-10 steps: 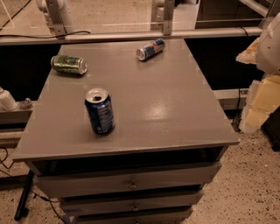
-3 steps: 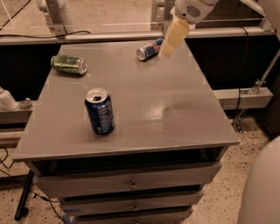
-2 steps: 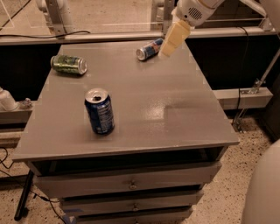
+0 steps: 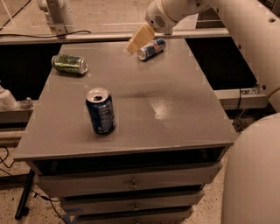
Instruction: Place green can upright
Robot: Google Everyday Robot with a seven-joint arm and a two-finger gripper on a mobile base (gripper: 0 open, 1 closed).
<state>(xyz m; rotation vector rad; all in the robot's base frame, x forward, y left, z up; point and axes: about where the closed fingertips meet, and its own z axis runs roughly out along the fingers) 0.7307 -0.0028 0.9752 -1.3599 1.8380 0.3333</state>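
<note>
Grey tabletop (image 4: 175,109) of a drawer unit, seen from above and in front, with three drink cans on it and the robot's white arm (image 4: 183,11) reaching in from the upper right. The tan gripper (image 4: 139,39) hangs over the far edge of the table, tilted down and to the left as seen here; whether it is open or closed cannot be told. Just beside the gripper, on its right and slightly nearer the camera, a slim blue-and-silver can (image 4: 151,48) lies on its side, its end facing the gripper. The green can (image 4: 70,64) lies on its side well to the left of the gripper, near the far left corner of the table, apart from the gripper and from both other cans; its silver end points to the right. A dark blue can (image 4: 100,110) stands upright well below and left of the gripper, toward the front of the table, its top opened. Drawers (image 4: 131,183) with small knobs sit beneath the tabletop, far below the gripper. A rounded white part of the robot body (image 4: 253,175) fills the lower right corner.
</note>
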